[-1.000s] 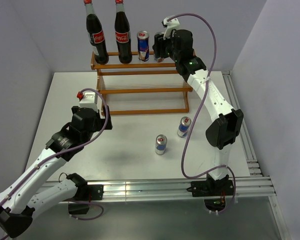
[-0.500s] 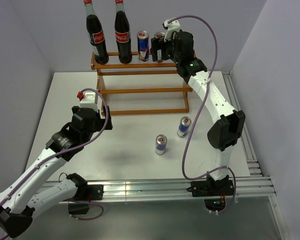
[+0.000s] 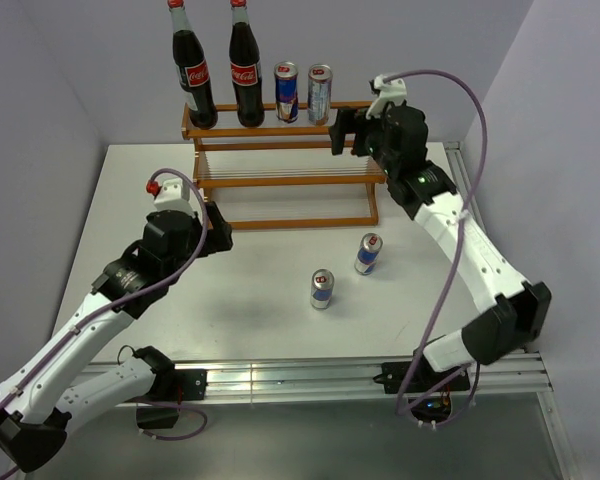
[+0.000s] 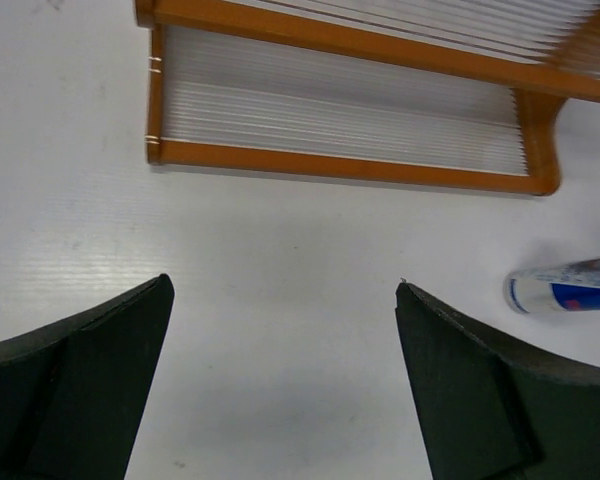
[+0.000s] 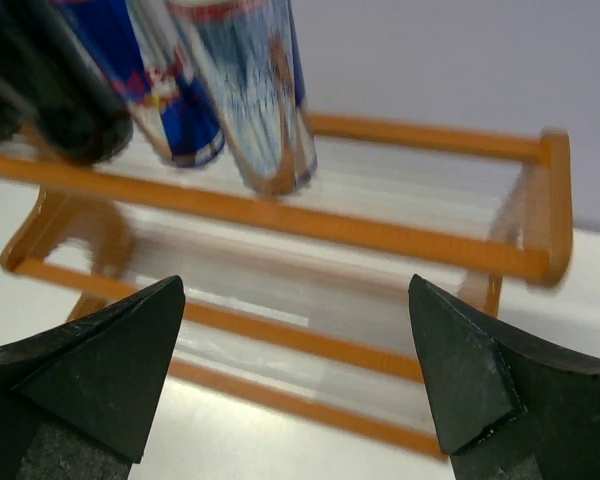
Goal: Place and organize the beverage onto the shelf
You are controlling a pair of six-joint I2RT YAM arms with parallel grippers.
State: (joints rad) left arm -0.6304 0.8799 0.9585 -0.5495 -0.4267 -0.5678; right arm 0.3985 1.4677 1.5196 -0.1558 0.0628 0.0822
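White desk (image 3: 260,300) still carries two cans (image 3: 368,254) toward its right edge, but your right end effector (image 3: 338,130) has just released the fourth drink (image 3: 320,94) upright on the top tier of the shelf (image 3: 280,180) and backed away empty; left end effector (image 3: 218,228) idles, jaws apart.

On the top tier of the orange-brown wooden stepped shelf (image 3: 280,182), the tall dark glass bottle (image 3: 194,80) at its left end and the second bottle (image 3: 246,80) beside it each carry a red label with white Coca-Cola script. The slim silver-blue cans (image 3: 320,93) show red marks, no legible lettering.
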